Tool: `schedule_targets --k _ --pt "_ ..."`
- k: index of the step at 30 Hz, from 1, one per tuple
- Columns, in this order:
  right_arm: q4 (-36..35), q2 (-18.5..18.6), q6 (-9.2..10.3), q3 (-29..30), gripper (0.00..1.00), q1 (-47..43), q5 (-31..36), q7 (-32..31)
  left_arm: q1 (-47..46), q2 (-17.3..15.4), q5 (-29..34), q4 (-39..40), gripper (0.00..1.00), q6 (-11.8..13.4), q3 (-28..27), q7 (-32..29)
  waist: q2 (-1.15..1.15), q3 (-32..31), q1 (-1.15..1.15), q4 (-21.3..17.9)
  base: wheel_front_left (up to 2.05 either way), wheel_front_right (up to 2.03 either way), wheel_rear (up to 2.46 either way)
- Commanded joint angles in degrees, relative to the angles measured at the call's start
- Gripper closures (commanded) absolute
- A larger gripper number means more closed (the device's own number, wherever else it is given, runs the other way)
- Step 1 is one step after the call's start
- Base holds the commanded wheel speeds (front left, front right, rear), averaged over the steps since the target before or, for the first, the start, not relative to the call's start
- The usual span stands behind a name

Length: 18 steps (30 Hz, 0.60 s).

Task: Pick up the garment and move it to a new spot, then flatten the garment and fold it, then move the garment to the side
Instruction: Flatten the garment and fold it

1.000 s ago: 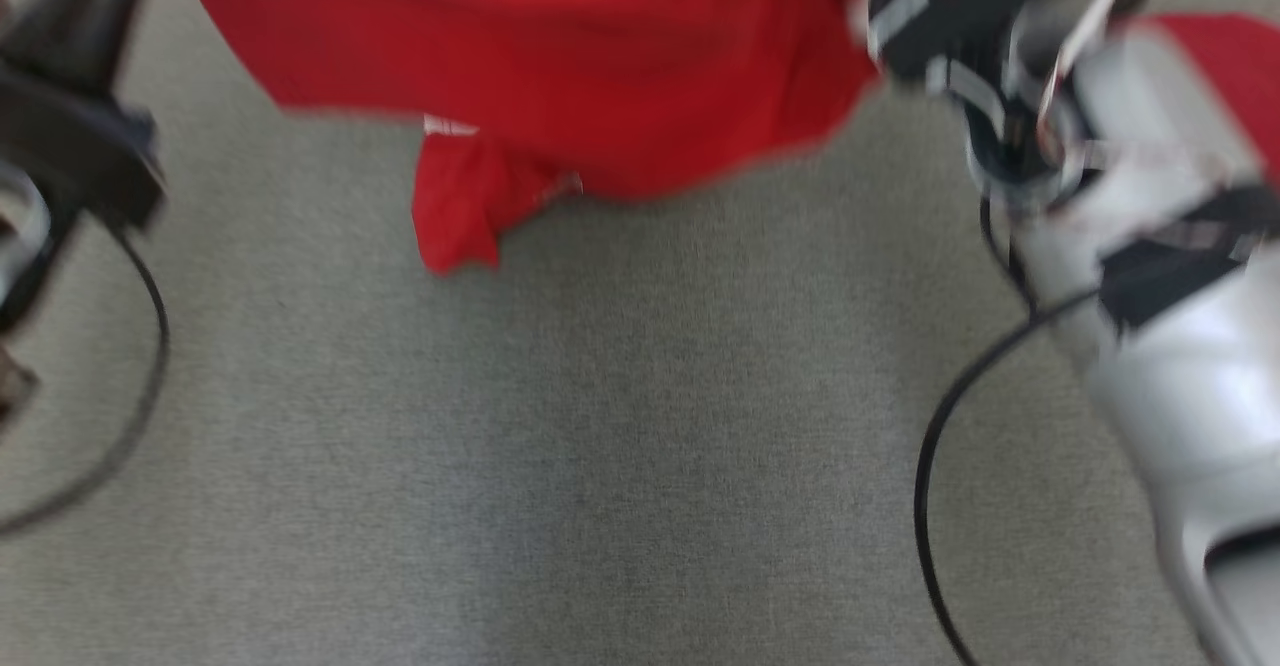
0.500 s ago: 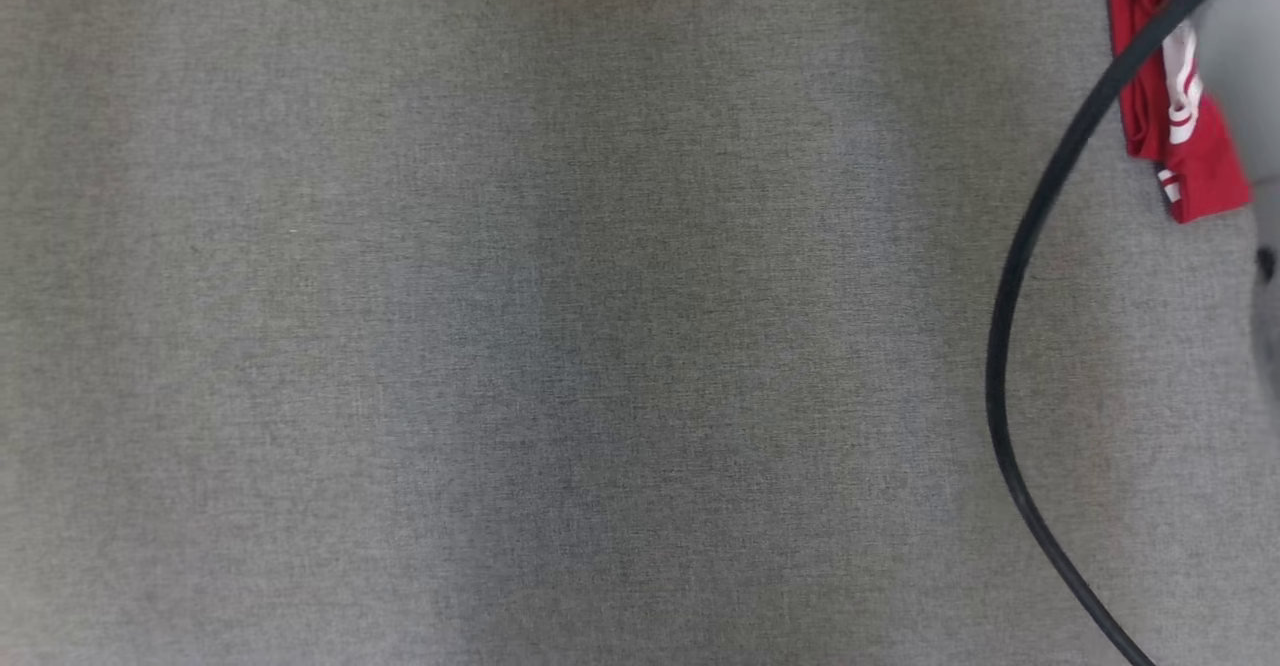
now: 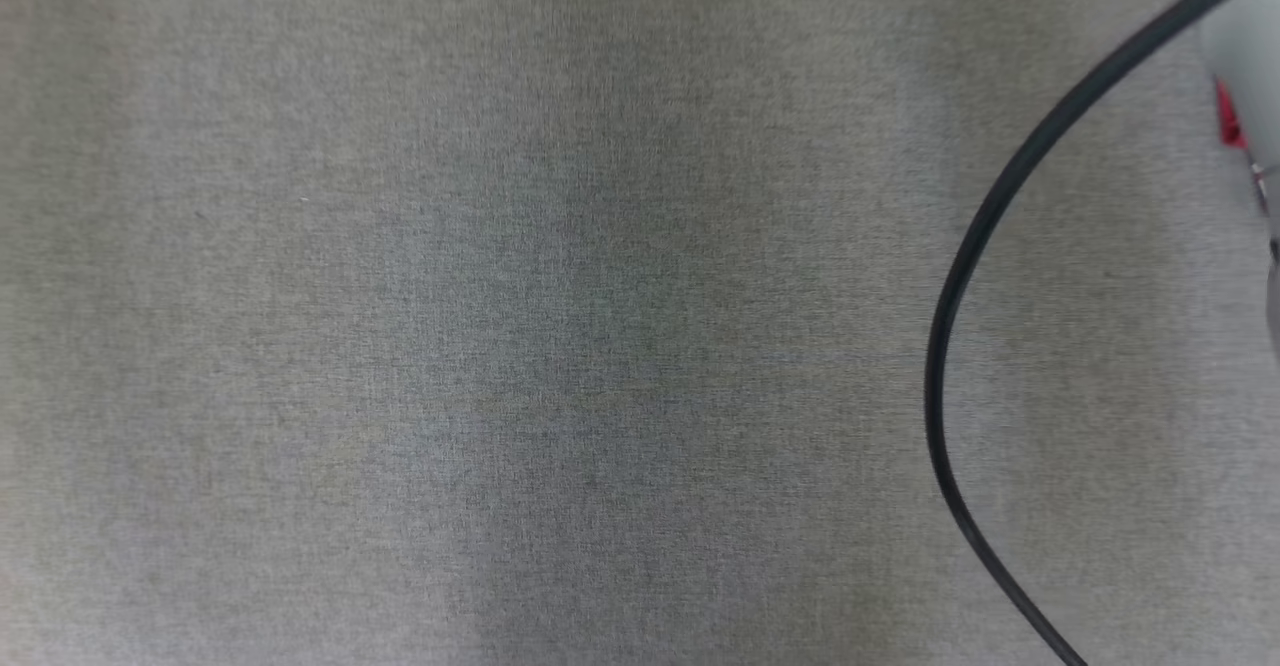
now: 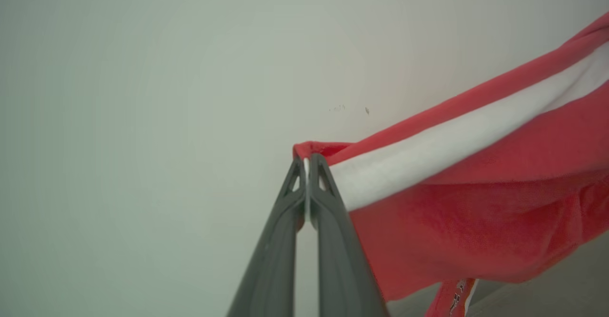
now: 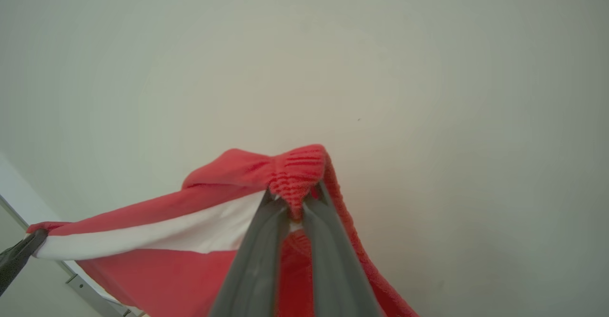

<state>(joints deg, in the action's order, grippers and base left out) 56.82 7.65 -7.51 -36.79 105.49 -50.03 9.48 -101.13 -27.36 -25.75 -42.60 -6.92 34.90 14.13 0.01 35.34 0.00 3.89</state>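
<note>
Since a second ago the arms have swung the garment out of the head camera's view. Another red cloth, lying on the worktop, shows there as a sliver at the right edge beside the pale forearm (image 3: pixel 1245 36). A black cable (image 3: pixel 960 276) loops over the grey worktop (image 3: pixel 500 346).

The garment is held aloft, its white-banded edge stretched between the arms. The left gripper (image 4: pixel 307 162) is clamped on one corner. The right gripper (image 5: pixel 292 203) is pinched on a ribbed red fold, and the body of the cloth hangs below.

Judgement: this is the carry to the new spot. Both grips should hold and the top edge stay level and taut. The hanging hem should meet the worktop first, then be drawn out flat, clear of the cable.

Containers: nothing to report.
</note>
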Motion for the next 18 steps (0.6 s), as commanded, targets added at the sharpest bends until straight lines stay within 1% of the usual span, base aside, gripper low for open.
schedule_targets --k 1,4,7,10,11,12,13,14,18 --pt "-1.2 0.8 0.04 -1.1 1.0 -1.4 -0.8 -0.3 2.0 -0.2 -0.3 0.3 1.0 0.5 -0.4 0.5 -0.01 1.7 0.0 0.5 0.0 0.0 0.0" --pt "-4.8 2.5 0.04 -3.6 1.0 -6.1 -3.8 -1.1 6.3 -0.1 -1.4 2.0 1.0 0.6 -1.1 0.9 -0.01 1.4 0.0 0.5 0.0 0.0 0.0" --pt "-9.1 4.4 0.03 -6.8 1.0 -11.9 -6.7 -2.0 12.3 -0.7 -2.4 5.4 1.0 0.9 -2.1 1.1 -0.01 0.1 0.0 -0.1 0.0 0.0 0.0" --pt "-13.1 6.0 0.03 -9.0 1.0 -18.1 -9.8 -1.7 18.8 -2.1 -2.7 8.9 1.0 1.3 -2.8 1.0 -0.01 -1.7 0.0 -1.4 0.0 0.0 0.0" --pt "-14.4 6.7 0.02 -10.0 1.0 -19.8 -10.2 -1.4 21.0 -2.3 -3.2 10.1 1.0 1.8 -3.4 1.0 -0.01 -2.3 0.0 -1.9 0.0 0.0 0.0" --pt "-17.3 8.0 0.02 -11.4 1.0 -23.5 -11.4 -0.3 25.6 -2.9 -3.9 13.3 1.0 2.7 -4.4 1.0 -0.01 -3.8 0.0 -2.4 0.0 0.0 0.0" --pt "-18.9 8.5 0.02 -12.1 1.0 -25.5 -12.0 0.2 28.0 -3.2 -4.4 15.1 1.0 3.2 -5.2 1.1 -0.01 -4.6 0.0 -2.6 0.0 0.0 0.0" --pt "-21.5 9.7 0.02 -13.4 1.0 -29.3 -12.7 1.1 33.1 -3.8 -4.6 18.3 1.0 4.3 -5.7 1.1 -0.01 -6.2 0.0 -3.0 0.0 0.0 0.0" --pt "-26.2 12.5 0.01 -16.0 1.0 -36.4 -13.8 2.1 42.6 -4.1 -5.7 24.7 1.0 6.2 -6.6 1.1 -0.01 -9.4 0.0 -3.3 0.0 0.0 0.0"
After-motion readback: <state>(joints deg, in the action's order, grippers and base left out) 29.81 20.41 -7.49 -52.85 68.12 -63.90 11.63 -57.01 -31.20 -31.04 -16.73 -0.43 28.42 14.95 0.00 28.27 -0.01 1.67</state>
